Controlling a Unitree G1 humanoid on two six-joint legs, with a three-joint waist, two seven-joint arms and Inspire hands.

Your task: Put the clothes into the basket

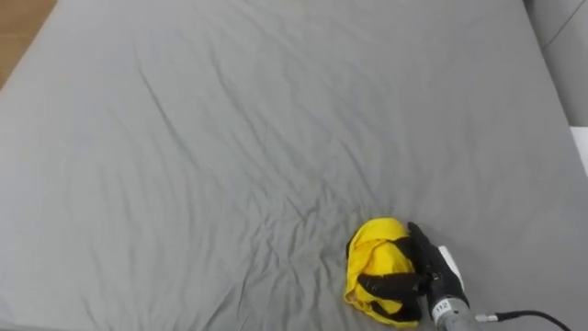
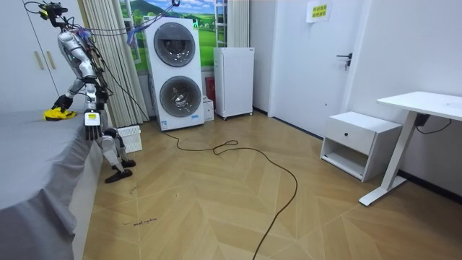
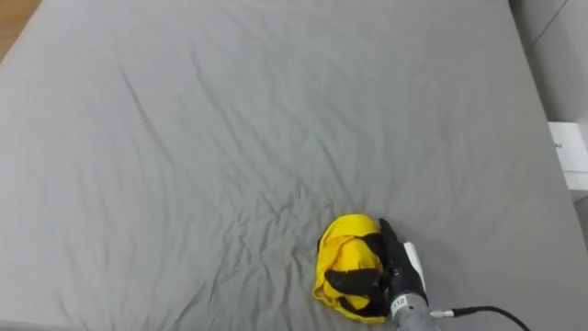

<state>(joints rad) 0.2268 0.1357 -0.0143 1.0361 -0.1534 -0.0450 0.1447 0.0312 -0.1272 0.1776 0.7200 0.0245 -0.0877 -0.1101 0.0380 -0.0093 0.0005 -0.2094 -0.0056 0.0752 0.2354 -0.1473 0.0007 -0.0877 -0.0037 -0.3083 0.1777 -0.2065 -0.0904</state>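
A Unitree G1 humanoid stands at the side of a bed [image 1: 230,138] covered with a creased grey sheet and leans in over the mattress, its right arm stretched down onto it. The right hand [image 1: 434,272] lies on a bunched yellow garment [image 1: 377,246] on the near part of the bed, close to the edge where the robot stands. The hand's dark fingers are curled round the bundle and grip the cloth, which bulges out between them. The garment rests on the sheet in a tight lump.

In the room view the yellow lump [image 2: 56,113] shows on top of the bed [image 2: 36,162] at the end of the outstretched arm. The left hand [image 2: 91,124] hangs down at the robot's side, just off the bed's edge; whether it is open or closed cannot be told at that distance. A white slatted basket [image 2: 130,137] stands on the wooden floor beside the bed, just behind the robot's legs, apart from the garment. A stacked washer and dryer [image 2: 177,72] stands against the wall beyond the bed.
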